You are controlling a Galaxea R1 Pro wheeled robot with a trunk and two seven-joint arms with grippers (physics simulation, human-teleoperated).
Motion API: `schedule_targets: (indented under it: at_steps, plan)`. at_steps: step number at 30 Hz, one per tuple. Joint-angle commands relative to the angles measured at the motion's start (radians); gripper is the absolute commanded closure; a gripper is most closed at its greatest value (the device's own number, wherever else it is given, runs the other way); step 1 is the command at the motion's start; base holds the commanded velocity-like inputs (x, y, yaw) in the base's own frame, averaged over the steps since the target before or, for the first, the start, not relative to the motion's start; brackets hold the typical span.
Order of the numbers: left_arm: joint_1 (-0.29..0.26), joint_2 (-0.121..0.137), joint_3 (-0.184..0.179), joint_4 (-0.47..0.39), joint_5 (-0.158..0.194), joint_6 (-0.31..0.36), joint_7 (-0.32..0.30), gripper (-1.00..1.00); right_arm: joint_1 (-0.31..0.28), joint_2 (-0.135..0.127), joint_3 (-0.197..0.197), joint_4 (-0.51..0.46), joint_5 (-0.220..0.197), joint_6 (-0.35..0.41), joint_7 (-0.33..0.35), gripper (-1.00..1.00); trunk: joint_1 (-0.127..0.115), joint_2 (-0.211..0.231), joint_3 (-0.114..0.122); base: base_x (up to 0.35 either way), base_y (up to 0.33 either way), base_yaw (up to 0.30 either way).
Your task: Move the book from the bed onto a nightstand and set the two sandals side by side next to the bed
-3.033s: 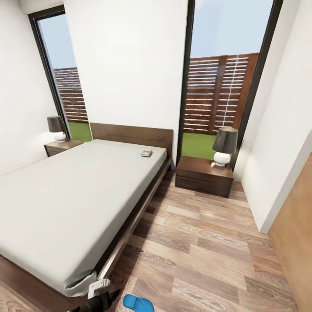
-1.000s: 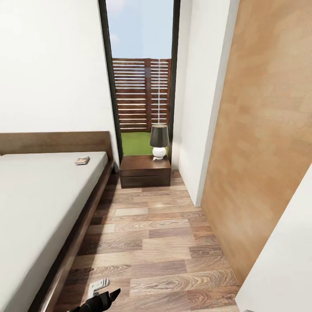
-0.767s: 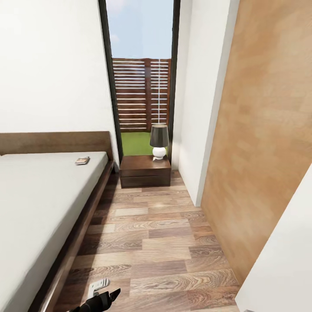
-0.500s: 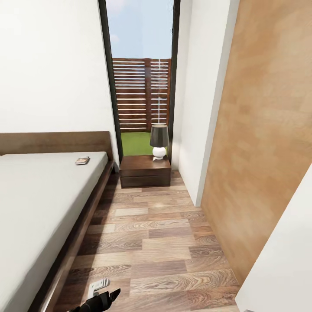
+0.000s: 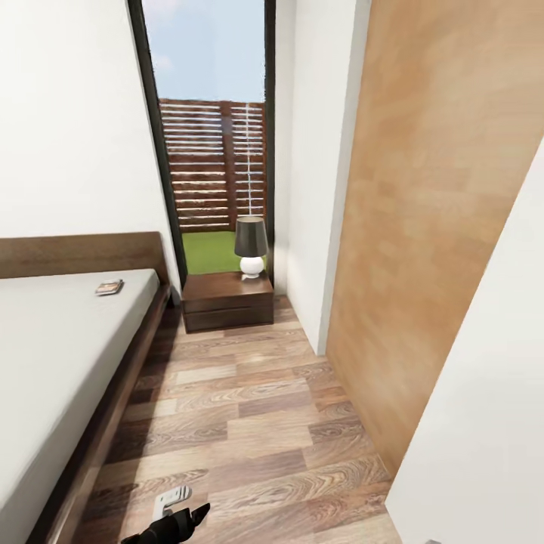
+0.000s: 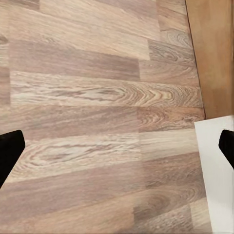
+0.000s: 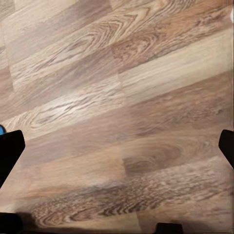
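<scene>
With the head view having swung slightly right since a moment ago, both empty grippers, left gripper (image 6: 117, 146) and right gripper (image 7: 117, 146), are hanging spread wide over the plank floor (image 5: 249, 408), while the book (image 5: 109, 287) is lying near the bed (image 5: 53, 355)'s head-end corner closest to the nightstand (image 5: 227, 301), suggesting an approach.

No legible text, labels, brands, numbers or signs anywhere; book (image 5: 109, 287) on far end of bed (image 5: 53, 355) too small to make out cover lettering; nightstand (image 5: 227, 301) front plain, unmarked; lamp (image 5: 251, 245) on it unmarked; walls and plank floor (image 5: 249, 423) bare of writing.
</scene>
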Motion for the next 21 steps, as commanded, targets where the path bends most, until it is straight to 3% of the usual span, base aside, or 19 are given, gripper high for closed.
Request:
schedule_targets:
  at_steps: [1,6,11,12,13,16,21]
  plan:
    - [0.0,0.0,0.006,0.0,-0.011,-0.006,-0.003,-1.0,-0.001,0.0,-0.008,0.002,0.001,-0.001,0.005,-1.0,0.0,0.0,-0.001,0.0,0.0,-0.282]
    - [0.0,0.0,0.006,0.0,-0.011,-0.006,-0.003,-1.0,-0.001,0.002,-0.006,0.004,0.002,0.0,0.006,-1.0,0.0,0.0,-0.001,0.0,0.0,-0.261]
    - [0.0,0.0,0.006,0.0,-0.011,-0.007,-0.001,-1.0,-0.001,0.013,-0.005,0.013,0.122,0.0,0.009,-1.0,0.0,0.0,-0.001,0.0,0.0,-0.052]
    - [0.0,0.0,0.006,0.0,-0.011,-0.007,-0.001,-1.0,-0.001,0.015,-0.005,0.015,0.174,0.001,0.009,-1.0,0.0,0.0,-0.001,0.0,0.0,-0.011]
    - [0.0,0.0,0.006,0.001,-0.011,-0.007,-0.001,-1.0,-0.001,0.015,-0.005,0.016,0.198,0.001,0.008,-1.0,0.0,0.0,-0.001,0.0,0.0,-0.007]
    - [0.0,0.0,0.006,0.001,-0.011,-0.007,-0.001,-1.0,-0.001,0.017,-0.006,0.016,0.234,0.002,0.008,-1.0,0.0,0.0,-0.001,0.0,0.0,-0.003]
    - [0.0,0.0,0.006,0.001,-0.011,-0.007,-0.001,-1.0,-0.001,0.017,-0.006,0.016,0.243,0.001,0.007,-1.0,0.0,0.0,-0.001,0.0,0.0,0.0]
